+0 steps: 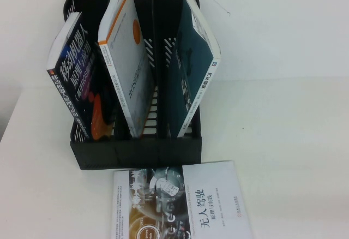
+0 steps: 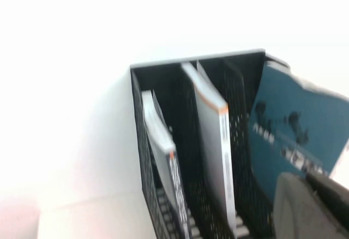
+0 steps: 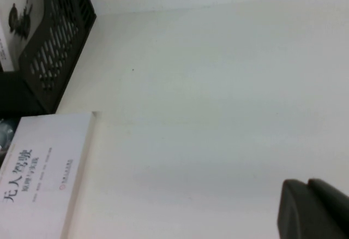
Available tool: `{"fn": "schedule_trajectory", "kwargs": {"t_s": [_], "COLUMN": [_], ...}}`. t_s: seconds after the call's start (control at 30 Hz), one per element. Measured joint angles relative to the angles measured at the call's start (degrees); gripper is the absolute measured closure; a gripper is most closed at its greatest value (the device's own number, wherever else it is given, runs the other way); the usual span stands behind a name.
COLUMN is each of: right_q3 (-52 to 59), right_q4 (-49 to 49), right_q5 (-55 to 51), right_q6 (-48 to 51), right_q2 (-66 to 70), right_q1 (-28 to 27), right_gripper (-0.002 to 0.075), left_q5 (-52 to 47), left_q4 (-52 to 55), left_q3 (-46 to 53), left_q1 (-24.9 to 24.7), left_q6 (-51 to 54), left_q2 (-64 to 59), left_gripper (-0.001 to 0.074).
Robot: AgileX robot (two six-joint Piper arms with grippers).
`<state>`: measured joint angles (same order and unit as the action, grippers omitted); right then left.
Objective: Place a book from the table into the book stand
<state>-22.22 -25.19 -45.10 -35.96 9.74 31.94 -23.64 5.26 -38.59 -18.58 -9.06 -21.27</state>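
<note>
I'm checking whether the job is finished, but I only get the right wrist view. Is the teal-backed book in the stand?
Observer: Yes. The book stands leaning in the right compartment of the book stand.
Operator: Is the left claw on it?
Observer: No. The left claw is shut and hangs back from the stand; in the high view nothing touches the book.
Operator: Does my right claw show from above?
Observer: No. The right claw, over bare table, is outside the high view.
</note>
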Motion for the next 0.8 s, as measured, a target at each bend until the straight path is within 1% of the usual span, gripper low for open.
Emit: {"fn": "schedule_trajectory", "kwargs": {"t_s": [0.13, 0.33, 0.5, 0.8], "right_q3": [0.09, 0.09, 0.19, 0.35], "right_q4": [0.12, 0.21, 0.21, 0.32], "right_q5": [0.68, 1.01, 1.01, 1.01], "right_q6": [-0.25, -0.37, -0.37, -0.37], "right_q2": [0.00, -0.09, -0.09, -0.09], "right_q1": [0.00, 0.00, 0.00, 0.00], "right_gripper": [0.0727, 0.0727, 0.0727, 0.0727], "left_q5": [4.94, 12.26, 15.54, 20.26], "left_q4": [0.00, 0.00, 0.00, 0.00], "left_q3": [8.76, 16.44, 18.78, 19.14], "left_q1": [0.00, 0.00, 0.00, 0.00], "left_q6": [0.00, 0.00, 0.00, 0.00], "left_q2": [5.11, 7.27, 7.27, 7.27], "left_gripper": [0.0734, 0.0734, 0.0734, 0.0734]}}
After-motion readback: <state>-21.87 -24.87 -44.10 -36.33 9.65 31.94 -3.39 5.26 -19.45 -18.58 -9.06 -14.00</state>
